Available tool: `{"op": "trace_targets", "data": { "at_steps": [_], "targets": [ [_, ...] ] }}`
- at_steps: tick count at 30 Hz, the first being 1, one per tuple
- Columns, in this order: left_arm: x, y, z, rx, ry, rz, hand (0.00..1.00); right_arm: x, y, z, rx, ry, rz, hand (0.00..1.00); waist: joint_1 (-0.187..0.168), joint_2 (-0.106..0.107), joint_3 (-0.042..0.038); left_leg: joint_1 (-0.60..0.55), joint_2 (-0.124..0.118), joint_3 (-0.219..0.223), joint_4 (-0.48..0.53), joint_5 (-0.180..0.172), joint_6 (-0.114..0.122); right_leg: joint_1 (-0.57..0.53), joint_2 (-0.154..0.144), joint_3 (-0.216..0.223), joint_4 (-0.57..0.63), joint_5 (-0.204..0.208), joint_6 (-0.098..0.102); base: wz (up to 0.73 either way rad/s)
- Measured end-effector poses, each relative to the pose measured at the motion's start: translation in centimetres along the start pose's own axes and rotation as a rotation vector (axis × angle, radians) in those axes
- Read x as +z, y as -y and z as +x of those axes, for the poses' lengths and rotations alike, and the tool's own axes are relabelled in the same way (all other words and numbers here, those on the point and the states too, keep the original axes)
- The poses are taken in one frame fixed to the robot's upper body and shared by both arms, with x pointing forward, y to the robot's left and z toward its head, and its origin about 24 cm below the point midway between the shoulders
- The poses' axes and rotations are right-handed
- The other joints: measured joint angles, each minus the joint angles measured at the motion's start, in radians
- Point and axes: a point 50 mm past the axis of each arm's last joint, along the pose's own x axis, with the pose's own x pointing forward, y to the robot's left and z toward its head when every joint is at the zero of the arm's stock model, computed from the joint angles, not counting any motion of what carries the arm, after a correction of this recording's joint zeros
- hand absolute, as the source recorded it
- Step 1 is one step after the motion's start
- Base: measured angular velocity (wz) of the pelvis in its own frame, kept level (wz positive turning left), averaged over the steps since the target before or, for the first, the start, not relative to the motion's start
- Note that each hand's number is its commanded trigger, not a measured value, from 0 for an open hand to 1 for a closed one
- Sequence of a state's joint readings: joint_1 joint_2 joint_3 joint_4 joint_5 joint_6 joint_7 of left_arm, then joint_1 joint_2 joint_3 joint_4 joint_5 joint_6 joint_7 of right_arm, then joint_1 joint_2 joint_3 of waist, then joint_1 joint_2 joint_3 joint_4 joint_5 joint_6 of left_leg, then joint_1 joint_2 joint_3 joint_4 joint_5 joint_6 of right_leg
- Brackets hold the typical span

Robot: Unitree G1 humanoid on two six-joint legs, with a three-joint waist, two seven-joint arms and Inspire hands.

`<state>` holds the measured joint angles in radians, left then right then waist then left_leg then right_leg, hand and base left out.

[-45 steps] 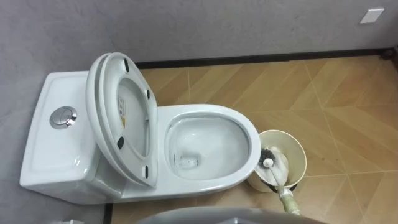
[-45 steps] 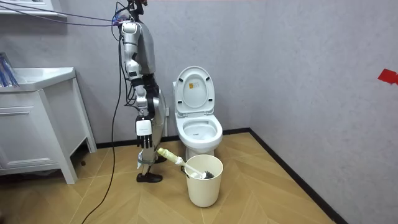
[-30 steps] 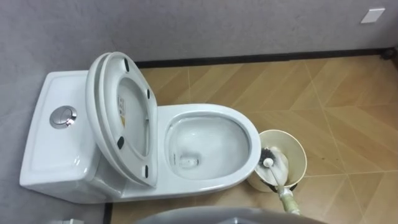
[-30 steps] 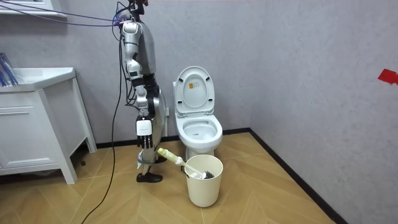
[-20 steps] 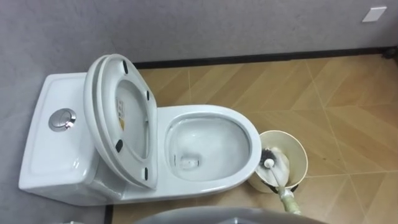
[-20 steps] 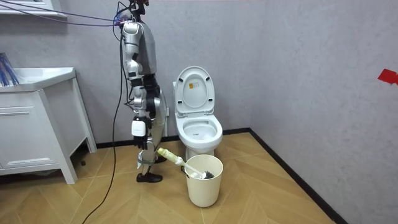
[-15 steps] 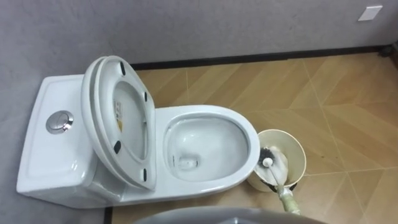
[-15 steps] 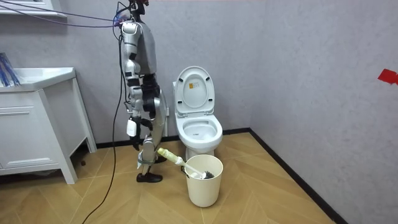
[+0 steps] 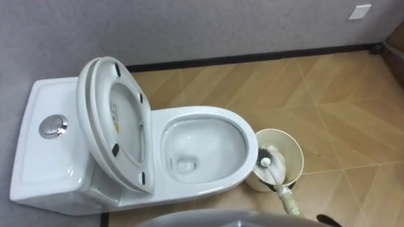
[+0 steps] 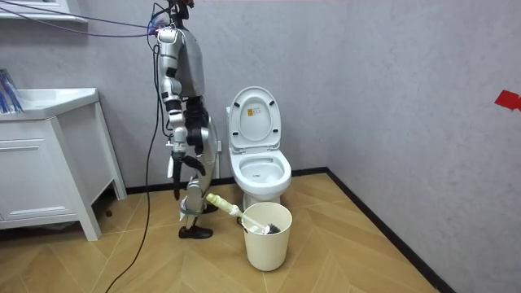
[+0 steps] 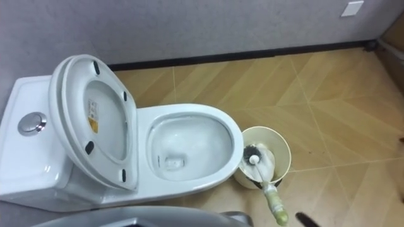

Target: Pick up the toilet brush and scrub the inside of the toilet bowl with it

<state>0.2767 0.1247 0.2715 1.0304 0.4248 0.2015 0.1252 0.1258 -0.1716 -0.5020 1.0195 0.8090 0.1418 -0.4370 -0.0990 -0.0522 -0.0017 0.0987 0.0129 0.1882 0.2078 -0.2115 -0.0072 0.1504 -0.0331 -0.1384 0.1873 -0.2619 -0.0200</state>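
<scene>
**Brush toilet: scrubbing not begun, brush in bucket**

Left: tank with flush button (image 9: 53,125); the lid (image 9: 117,120) stands raised. Centre: the bowl (image 9: 208,112) is open, with no tool in it. Right: the bucket (image 9: 299,151) sits on the floor just beside the bowl. The brush (image 9: 287,198) stands head-down inside, its handle leaning out over the rim. The robot stands alongside the toilet. Its right robot hand (image 10: 175,167) hangs low, apart from the handle; its grip state cannot be told. Judged left to do: grasp, lift, scrub, return.

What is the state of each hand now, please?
Left hand: cannot be told.
Right hand: looks open, holding nothing; toilet brush sits in bucket.
</scene>
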Motion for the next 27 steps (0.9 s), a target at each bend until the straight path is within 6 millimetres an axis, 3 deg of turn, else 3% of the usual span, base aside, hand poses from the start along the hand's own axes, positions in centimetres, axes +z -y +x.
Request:
{"op": "trace_targets", "data": {
  "at_steps": [7,10,16,21,27],
  "targets": [
    [1.5,-0.6,0.1,0.04,0.055,0.007,0.0,4.7,-4.8,-2.9,0.062,0.354,-0.195,0.0,0.028,-0.002,-0.0034,-0.013,0.0,0.0,-0.001,0.0,0.0,-0.012,0.001,-0.002,-0.001,0.002,0.0,-0.01],
    [1.7,-0.8,0.1,0.055,0.07,0.007,0.0,5.8,-6.5,-4.1,0.091,0.485,-0.279,0.0,0.043,-0.003,-0.0031,-0.016,0.0,-0.002,-0.002,0.0,0.0,-0.014,0.001,-0.002,0.0,0.002,-0.001,0.0],
    [1.5,-0.7,0.1,0.053,0.08,0.047,0.0,6.0,-8.9,-5.8,0.167,0.66,-0.501,0.0,0.076,-0.008,-0.0011,-0.018,-0.001,-0.003,-0.003,0.0,0.0,-0.015,0.0,-0.003,0.003,0.005,-0.002,0.01],
    [1.2,-0.3,0.1,0.034,0.082,0.069,0.0,5.4,-10.0,-6.1,0.24,0.702,-0.619,0.0,0.085,-0.011,0.0007,-0.037,0.0,-0.01,0.003,0.0,0.0,-0.027,0.0,-0.016,0.008,0.006,-0.002,0.09],
    [3.1,-0.7,0.1,0.038,0.141,0.107,0.0,3.9,-11.1,-5.8,0.295,0.668,-0.757,0.0,0.095,-0.01,0.0073,-0.142,0.006,-0.051,0.075,-0.003,0.005,-0.1,-0.008,-0.046,0.035,0.007,-0.005,0.17]
  ]
}}
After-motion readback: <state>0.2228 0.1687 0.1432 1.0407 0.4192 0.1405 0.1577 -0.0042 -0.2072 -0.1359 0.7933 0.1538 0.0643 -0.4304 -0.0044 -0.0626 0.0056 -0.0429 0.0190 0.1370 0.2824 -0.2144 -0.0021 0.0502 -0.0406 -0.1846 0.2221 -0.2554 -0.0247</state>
